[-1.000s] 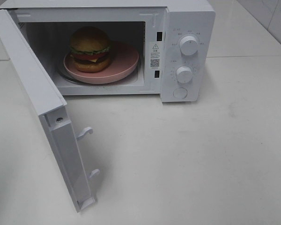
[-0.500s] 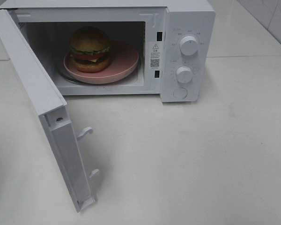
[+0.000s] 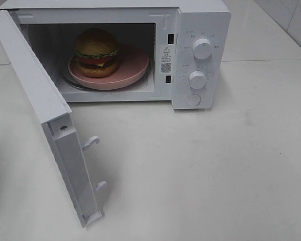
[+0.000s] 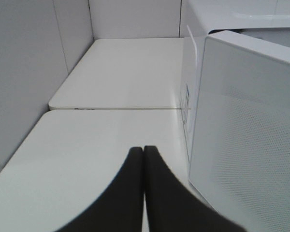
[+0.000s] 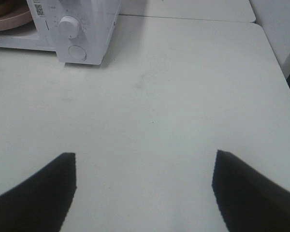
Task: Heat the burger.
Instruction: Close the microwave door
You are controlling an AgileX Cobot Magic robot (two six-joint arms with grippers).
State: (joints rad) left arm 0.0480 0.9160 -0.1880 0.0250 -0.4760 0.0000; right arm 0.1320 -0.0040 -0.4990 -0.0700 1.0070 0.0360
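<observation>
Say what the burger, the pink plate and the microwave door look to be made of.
Burger: likely a plastic or rubber replica; the bun has an even sheen and the layers look moulded. Pink plate: matte, uniform colour, probably plastic or ceramic. Microwave door: smooth white painted metal or plastic, with a dotted mesh panel.

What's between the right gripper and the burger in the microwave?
Nothing visible. The door hangs open, the burger sits on the pink plate inside, and only bare table lies before the open right gripper.
</observation>
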